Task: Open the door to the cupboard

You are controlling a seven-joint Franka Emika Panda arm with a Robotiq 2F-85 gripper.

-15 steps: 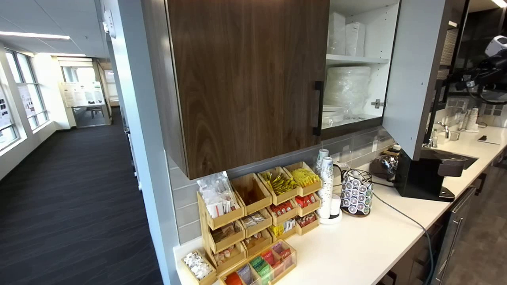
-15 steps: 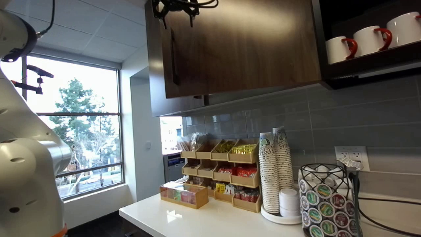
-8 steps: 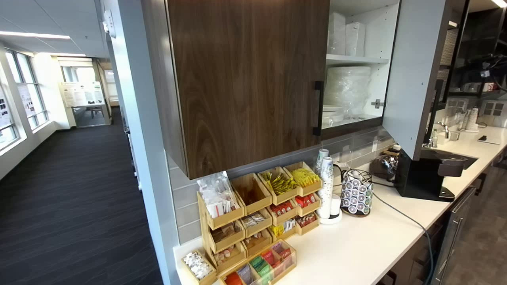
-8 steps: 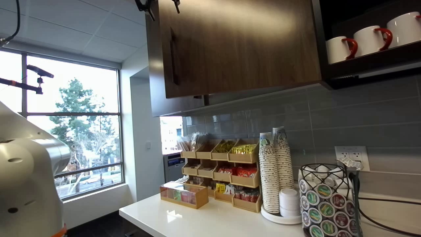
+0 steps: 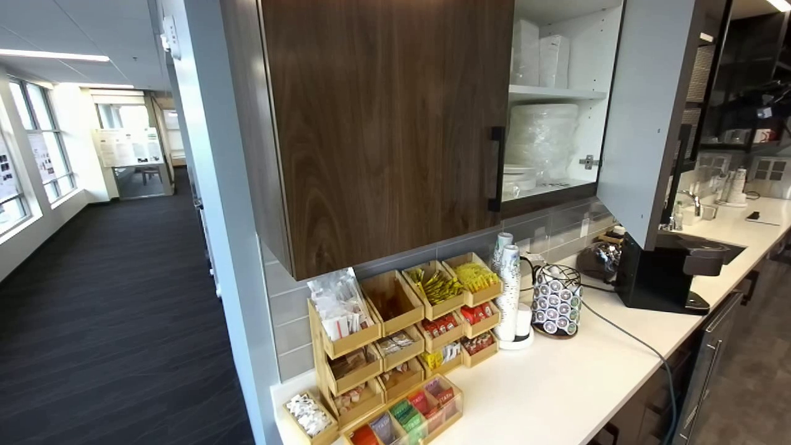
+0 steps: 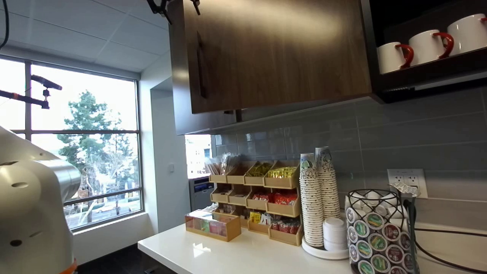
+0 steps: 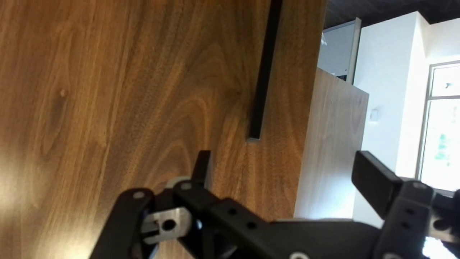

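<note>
Hanging in front of the door (image 6: 281, 53), the gripper (image 7: 284, 162) has its two fingers (image 7: 203, 167) spread wide apart. The black bar handle (image 7: 265, 72) runs along the door's free edge, and from the wrist one end of it shows ahead of the gap between the fingers, apart from both. How near the fingers come to the door's face is hard to judge, since an exterior view cuts the gripper off along its top. The door stands swung out from the cupboard (image 5: 593, 49), baring a white shelved inside. Beside the door, the twin panel (image 5: 395, 136) lies flat and closed. Past the door's hinged edge sit white mugs (image 6: 424, 49) with red handles. Below the door's level, stacked paper cups (image 6: 311, 205) stand on the counter (image 5: 531, 383).
</note>
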